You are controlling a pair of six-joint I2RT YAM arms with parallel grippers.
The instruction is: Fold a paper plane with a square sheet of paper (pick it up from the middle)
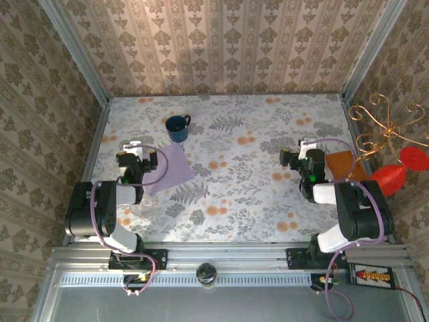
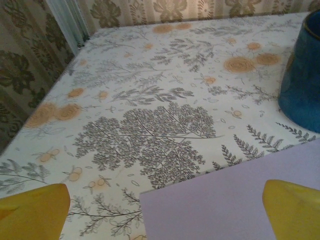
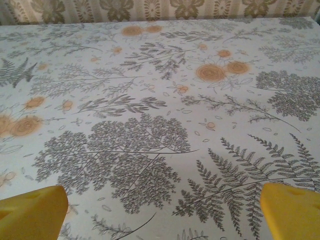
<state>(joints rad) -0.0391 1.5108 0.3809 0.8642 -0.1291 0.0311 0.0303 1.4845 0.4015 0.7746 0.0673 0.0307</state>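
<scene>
On table (image 1: pixel 255 194), 1 seemingly flat sheet (image 1: pixel 175 168)

Paper sheet (image 1: pixel 171 168) flat on table (image 1: pixel 255 201), left half. Mug (image 1: pixel 177 128) just behind sheet, not touching. Left gripper (image 1: pixel 134 147) at sheet's left edge. Flat rectangle (image 1: pixel 343 166) near table's right edge, right of right gripper (image 1: pixel 305 146).

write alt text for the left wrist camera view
A pale lilac square sheet of paper lies flat on the floral table, its corner reaching between the wide-open yellow fingers of the left gripper. A blue mug stands beyond it at the right edge.
</scene>
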